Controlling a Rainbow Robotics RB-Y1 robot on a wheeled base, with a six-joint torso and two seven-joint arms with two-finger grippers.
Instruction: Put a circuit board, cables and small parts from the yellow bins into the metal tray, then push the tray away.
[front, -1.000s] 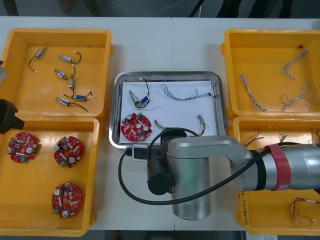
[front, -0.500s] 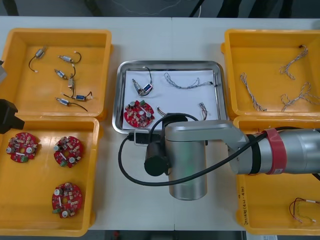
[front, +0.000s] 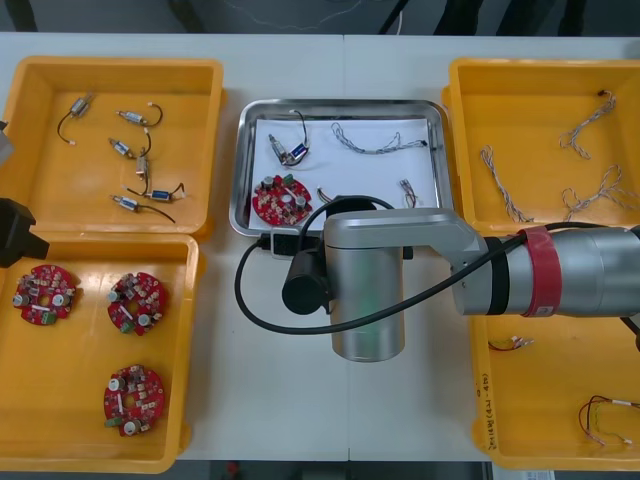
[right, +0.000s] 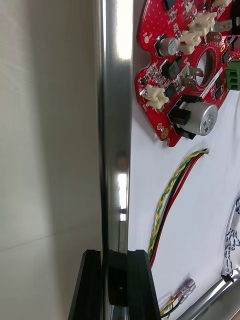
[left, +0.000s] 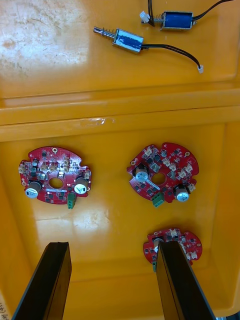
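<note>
The right gripper (right: 115, 255) clamps the near rim of the tray (front: 340, 106), upper centre in the front view, loaded with a board (front: 280, 200) and cables (front: 375, 148). The pushing step seems in hand; next comes a straight shove away. The left gripper (left: 114, 247) hangs open at the left edge.

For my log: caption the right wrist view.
Right gripper clamps the metal tray's rim beside a circuit board and red and yellow cable.

A light table (front: 270, 400) — seam down its middle — dark floor (front: 120, 15) beyond.
</note>
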